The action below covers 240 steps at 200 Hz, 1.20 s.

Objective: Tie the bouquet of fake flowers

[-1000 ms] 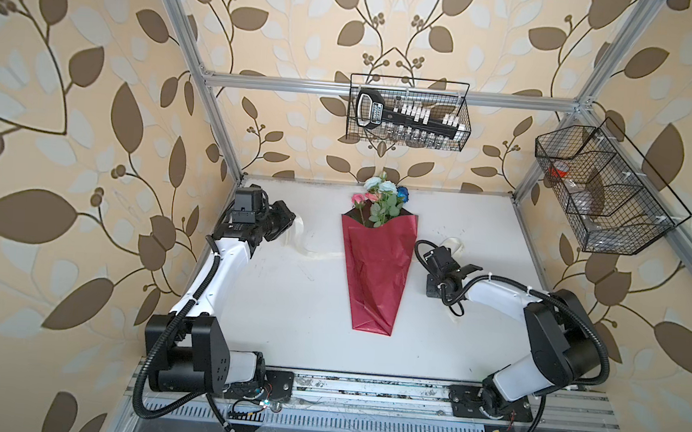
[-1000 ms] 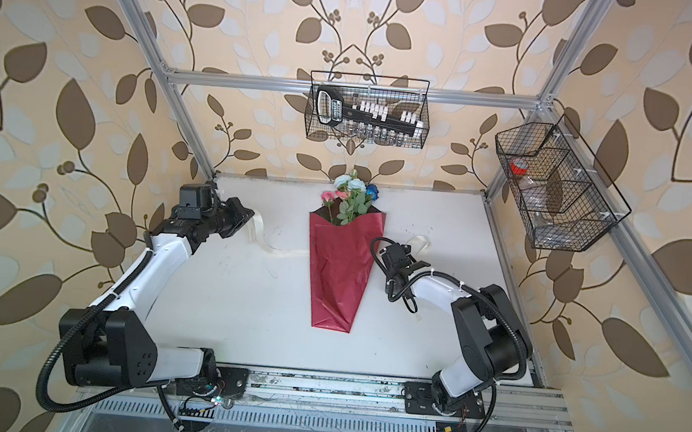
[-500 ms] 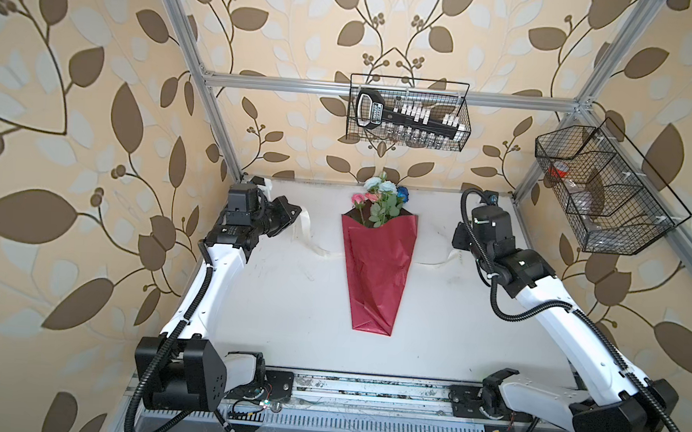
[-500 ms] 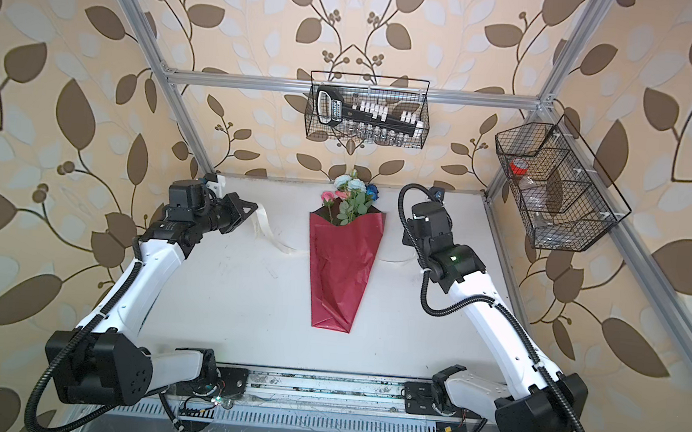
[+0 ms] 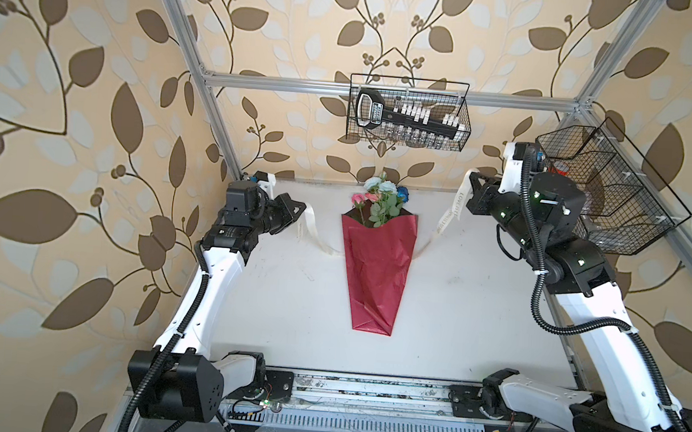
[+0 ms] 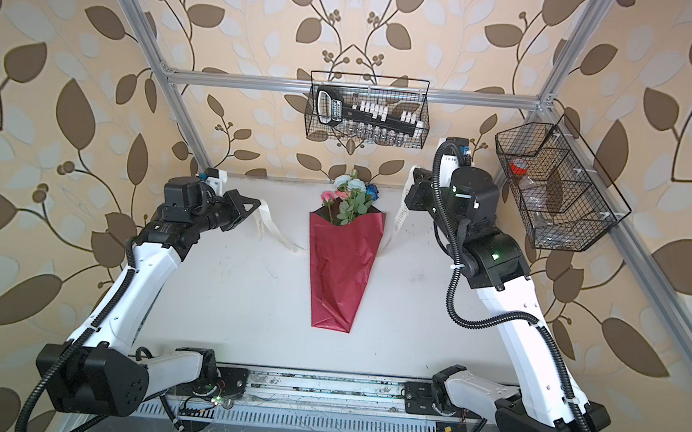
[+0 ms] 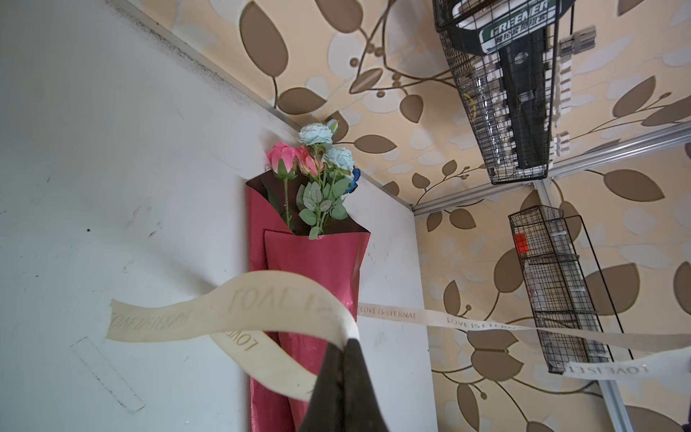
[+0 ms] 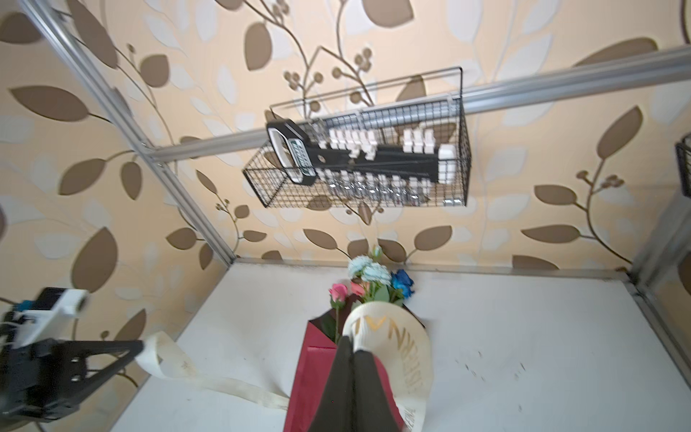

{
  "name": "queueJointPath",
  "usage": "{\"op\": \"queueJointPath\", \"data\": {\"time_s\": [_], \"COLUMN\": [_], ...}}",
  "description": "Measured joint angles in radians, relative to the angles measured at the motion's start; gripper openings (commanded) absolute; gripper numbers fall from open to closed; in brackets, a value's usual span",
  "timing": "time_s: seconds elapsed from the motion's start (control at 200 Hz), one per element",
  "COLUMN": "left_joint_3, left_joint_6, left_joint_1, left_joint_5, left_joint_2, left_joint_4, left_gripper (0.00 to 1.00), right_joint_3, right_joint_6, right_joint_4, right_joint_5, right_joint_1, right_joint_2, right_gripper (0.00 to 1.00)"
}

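left wrist view shows my left gripper [image 7: 347, 342] pinched tight on one end of the cream printed fabric ribbon [image 7: 261, 295], which loops away from the tips. right wrist view shows my right gripper [image 8: 351, 344] clamped the same way on the ribbon's other end. in both top views my left arm [image 5: 223, 275] rises from the near edge, forearm leaning toward the far left corner, wrist turned so the gripper points level toward the middle. my right arm [image 5: 595, 326] stands taller, elbow bent at the near right corner, its gripper aimed inward, high above the white tabletop [image 5: 474, 318]. the ribbon sags from each gripper to the table and goes out of sight at both edges of the shiny red cone-shaped wrapping sheet [image 5: 376, 269]. the bouquet of fake flowers [image 5: 381, 198] lies mid-table inside that wrap, blooms toward the far wall.
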Motion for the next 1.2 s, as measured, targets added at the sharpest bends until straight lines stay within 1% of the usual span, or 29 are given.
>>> {"op": "queueJointPath", "data": {"time_s": [0.135, 0.205, 0.3, 0.495, 0.685, 0.83, 0.97, 1.06, 1.18, 1.2], "left_joint_3": [0.001, 0.001, 0.001, 0.0, -0.037, -0.092, -0.15, -0.158, -0.159, -0.159], "left_joint_6": [0.013, 0.026, 0.051, 0.148, 0.249, 0.295, 0.341, 0.362, 0.381, 0.385], "left_joint_1": [-0.033, -0.054, -0.093, -0.195, -0.229, -0.254, -0.29, -0.3, -0.3, -0.3], "left_joint_5": [0.003, 0.004, 0.006, 0.011, 0.039, 0.09, 0.143, 0.16, 0.159, 0.158], "left_joint_2": [-0.005, -0.007, -0.009, -0.035, -0.091, -0.101, -0.111, -0.114, -0.115, -0.115], "left_joint_4": [0.0, 0.001, 0.002, 0.02, 0.075, 0.13, 0.168, 0.176, 0.183, 0.183], "left_gripper": [0.0, 0.0, 0.0, 0.0, 0.0, 0.0, 0.0, 0.0, 0.0, 0.0], "right_joint_3": [0.003, -0.003, -0.003, 0.011, 0.072, 0.188, 0.32, 0.365, 0.358, 0.347], "right_joint_6": [0.02, 0.046, 0.076, 0.125, 0.211, 0.277, 0.327, 0.34, 0.347, 0.348], "right_joint_4": [0.064, 0.108, 0.167, 0.287, 0.42, 0.493, 0.519, 0.518, 0.507, 0.507], "right_joint_5": [-0.129, -0.207, -0.28, -0.369, -0.444, -0.513, -0.595, -0.638, -0.687, -0.697], "right_joint_1": [0.0, 0.005, 0.029, 0.114, 0.163, 0.212, 0.266, 0.299, 0.339, 0.346], "right_joint_2": [0.077, 0.149, 0.251, 0.435, 0.628, 0.809, 0.974, 1.038, 1.069, 1.068], "right_gripper": [0.0, 0.0, 0.0, 0.0, 0.0, 0.0, 0.0, 0.0, 0.0, 0.04]}}
